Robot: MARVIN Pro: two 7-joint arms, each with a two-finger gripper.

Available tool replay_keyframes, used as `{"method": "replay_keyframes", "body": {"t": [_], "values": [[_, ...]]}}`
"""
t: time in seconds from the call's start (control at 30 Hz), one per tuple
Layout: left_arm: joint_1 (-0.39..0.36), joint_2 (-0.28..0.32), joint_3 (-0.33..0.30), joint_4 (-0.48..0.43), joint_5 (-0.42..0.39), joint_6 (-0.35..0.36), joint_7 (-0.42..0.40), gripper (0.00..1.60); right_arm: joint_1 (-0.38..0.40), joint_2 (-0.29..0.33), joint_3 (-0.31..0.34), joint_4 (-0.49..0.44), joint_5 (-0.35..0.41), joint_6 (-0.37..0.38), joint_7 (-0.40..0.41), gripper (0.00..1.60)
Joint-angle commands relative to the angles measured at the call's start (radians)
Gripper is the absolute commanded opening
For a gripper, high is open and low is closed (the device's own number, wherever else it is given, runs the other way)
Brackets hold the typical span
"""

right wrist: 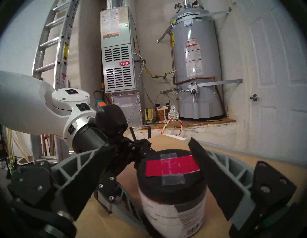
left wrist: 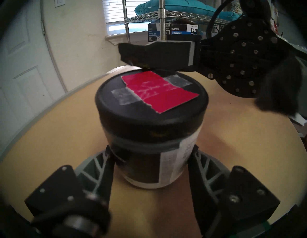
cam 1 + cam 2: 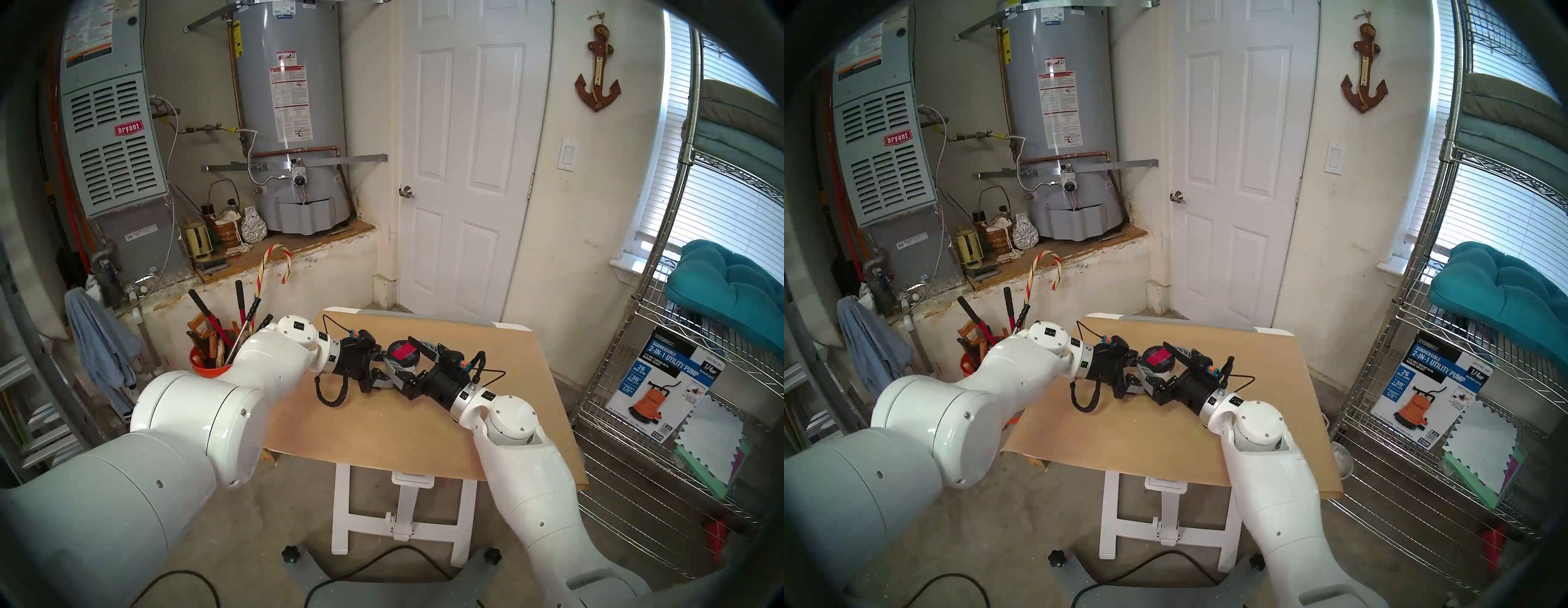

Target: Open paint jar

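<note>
Head views show the paint jar (image 3: 403, 356) upright on the table (image 3: 382, 424), left gripper (image 3: 388, 367) clamped on its body from 9 o'clock. Left wrist view confirms both fingers (image 2: 106, 159) pinching the label below the black lid (image 2: 149, 99). Right wrist view shows the right gripper (image 1: 137, 179) spread wide astride the lid, not yet gripping; the step appears to be lid capture, so the next move calls for closing and twisting.

paint jar (image 2: 149, 159): paper label | lid (image 2: 149, 106): matt black plastic, shiny red patch, clear tape | table (image 3: 382, 424): smooth brown
</note>
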Motion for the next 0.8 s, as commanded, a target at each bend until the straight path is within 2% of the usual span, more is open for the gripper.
{"method": "replay_keyframes", "body": {"t": [0.0, 0.13, 0.17, 0.3, 0.33, 0.4, 0.5, 0.53, 0.77], "values": [[-0.024, -0.005, -0.002, -0.018, -0.002, 0.002, 0.005, 0.00, -0.072, -0.028, -0.046, -0.114, -0.060, -0.029, -0.121, 1.60], [-0.022, -0.004, -0.003, -0.022, -0.002, 0.005, 0.002, 0.00, -0.110, -0.028, -0.067, -0.167, -0.120, -0.032, -0.204, 1.60], [-0.022, -0.004, -0.003, -0.023, -0.002, 0.006, 0.000, 0.00, -0.113, -0.026, -0.072, -0.169, -0.112, -0.016, -0.216, 1.60], [-0.017, -0.002, -0.003, -0.026, -0.002, 0.007, -0.007, 0.00, -0.123, -0.035, -0.088, -0.174, -0.171, -0.053, -0.312, 1.60], [-0.016, -0.002, -0.003, -0.026, -0.002, 0.008, -0.011, 0.00, -0.116, -0.026, -0.086, -0.168, -0.168, -0.055, -0.282, 1.60], [-0.014, -0.002, -0.002, -0.030, -0.001, 0.010, -0.016, 0.00, -0.121, -0.032, -0.100, -0.171, -0.170, -0.042, -0.344, 1.60], [-0.011, 0.000, -0.002, -0.035, 0.000, 0.016, -0.025, 0.00, -0.117, -0.029, -0.112, -0.168, -0.169, -0.033, -0.378, 1.60], [-0.010, 0.000, -0.002, -0.037, 0.000, 0.018, -0.030, 0.00, -0.118, -0.032, -0.121, -0.167, -0.176, -0.033, -0.415, 1.60], [0.003, 0.002, -0.002, -0.059, 0.002, 0.030, -0.049, 0.00, -0.106, -0.032, -0.131, -0.151, -0.177, -0.029, -0.460, 1.60]]}}
